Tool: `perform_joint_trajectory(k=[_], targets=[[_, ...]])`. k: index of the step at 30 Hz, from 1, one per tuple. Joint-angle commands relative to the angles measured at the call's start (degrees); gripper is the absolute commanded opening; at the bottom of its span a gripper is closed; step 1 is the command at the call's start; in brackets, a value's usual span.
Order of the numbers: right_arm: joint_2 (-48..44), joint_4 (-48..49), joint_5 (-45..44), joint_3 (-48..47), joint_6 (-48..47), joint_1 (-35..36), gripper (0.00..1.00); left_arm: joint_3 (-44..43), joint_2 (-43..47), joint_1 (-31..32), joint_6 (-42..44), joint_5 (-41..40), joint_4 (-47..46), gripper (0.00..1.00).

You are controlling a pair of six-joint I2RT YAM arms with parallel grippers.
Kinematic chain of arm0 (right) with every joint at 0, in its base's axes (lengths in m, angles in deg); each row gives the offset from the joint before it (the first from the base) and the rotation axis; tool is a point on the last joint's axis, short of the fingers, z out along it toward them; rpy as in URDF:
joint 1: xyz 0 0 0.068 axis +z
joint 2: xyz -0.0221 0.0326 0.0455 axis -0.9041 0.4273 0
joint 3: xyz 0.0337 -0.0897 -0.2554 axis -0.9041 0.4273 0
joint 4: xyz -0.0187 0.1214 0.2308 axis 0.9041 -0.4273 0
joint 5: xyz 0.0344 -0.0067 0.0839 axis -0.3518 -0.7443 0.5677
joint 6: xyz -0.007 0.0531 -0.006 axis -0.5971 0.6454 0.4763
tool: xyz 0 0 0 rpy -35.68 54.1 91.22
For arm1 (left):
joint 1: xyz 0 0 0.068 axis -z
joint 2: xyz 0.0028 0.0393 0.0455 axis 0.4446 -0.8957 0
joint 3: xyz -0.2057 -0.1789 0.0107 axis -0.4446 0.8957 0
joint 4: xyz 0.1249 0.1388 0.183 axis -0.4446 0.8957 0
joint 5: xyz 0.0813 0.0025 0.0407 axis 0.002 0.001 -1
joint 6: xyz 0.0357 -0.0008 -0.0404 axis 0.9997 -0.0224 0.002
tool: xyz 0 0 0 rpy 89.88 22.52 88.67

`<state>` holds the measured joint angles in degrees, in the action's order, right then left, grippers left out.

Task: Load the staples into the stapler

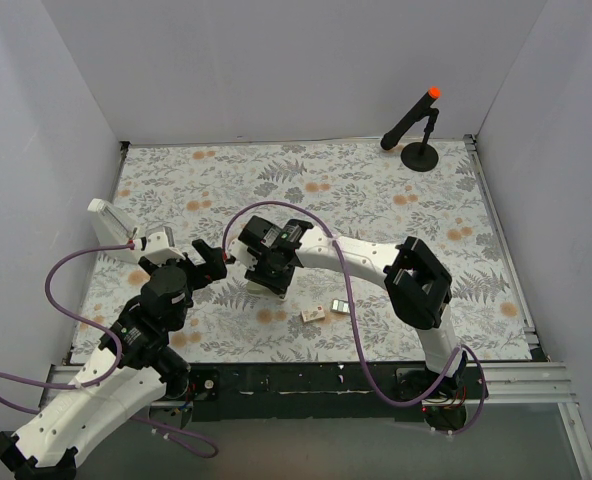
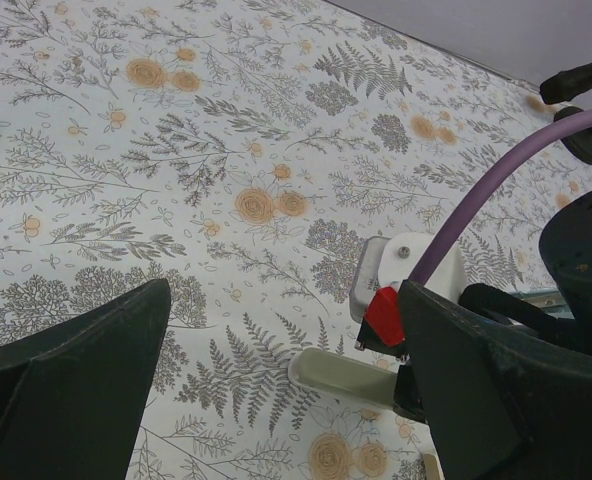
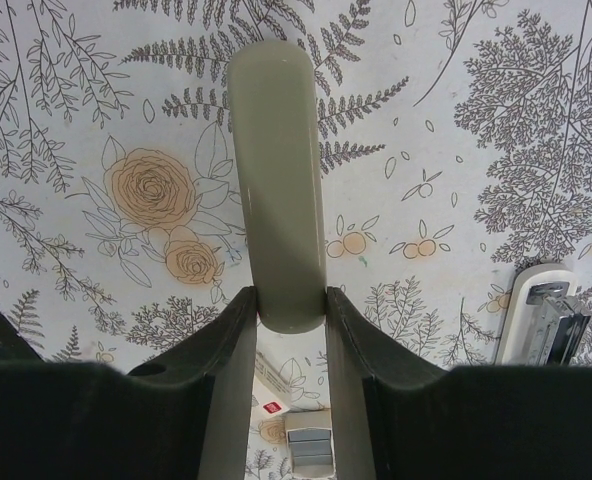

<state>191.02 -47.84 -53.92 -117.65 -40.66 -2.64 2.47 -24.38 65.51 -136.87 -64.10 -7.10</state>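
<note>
My right gripper (image 1: 266, 268) is shut on a grey-green stapler (image 3: 276, 180) and grips its near end between both fingers (image 3: 231, 350) just above the floral table. My left gripper (image 1: 216, 262) is open and empty, just left of it. In the left wrist view the stapler's tip (image 2: 341, 375) pokes out between my wide-open fingers (image 2: 76, 380), close to the right one. The staples tray (image 1: 340, 306) and its beige box (image 1: 313, 314) lie on the table to the right of the right gripper. Both show behind the right fingers, the tray (image 3: 308, 440) and the box (image 3: 271, 395).
A black stand with an orange tip (image 1: 416, 125) stands at the back right and shows in the left wrist view (image 2: 581, 85). A white flat object (image 1: 108, 220) sits at the table's left edge. A white piece with a metal channel (image 3: 541, 315) lies right of the stapler.
</note>
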Motion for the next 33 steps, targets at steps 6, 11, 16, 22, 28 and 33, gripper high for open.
perform_joint_trajectory(k=[6,11,16,22,28,33], targets=[[1.1,3.5,0.2,6.5,-0.4,0.5,0.18,-1.1,-0.6,-0.2,0.0,0.3,0.4,0.98],[0.9,4.0,0.3,7.1,0.0,0.5,0.17,-1.2,-0.7,-0.2,0.2,0.3,0.3,0.98],[0.7,0.8,-0.2,-0.2,0.0,0.5,0.24,-1.9,-0.9,-0.2,0.5,0.2,0.1,0.98],[-0.2,0.3,-0.5,-5.3,1.2,0.5,0.46,-1.9,-1.5,-0.2,0.7,0.5,-0.2,0.98],[-2.5,2.4,0.2,-1.0,2.1,0.4,0.56,-2.0,-1.3,-0.2,0.7,0.5,-0.3,0.98],[-3.9,5.9,0.0,5.8,2.9,0.4,0.57,-2.2,-1.4,-0.2,0.9,0.6,-0.2,0.98]])
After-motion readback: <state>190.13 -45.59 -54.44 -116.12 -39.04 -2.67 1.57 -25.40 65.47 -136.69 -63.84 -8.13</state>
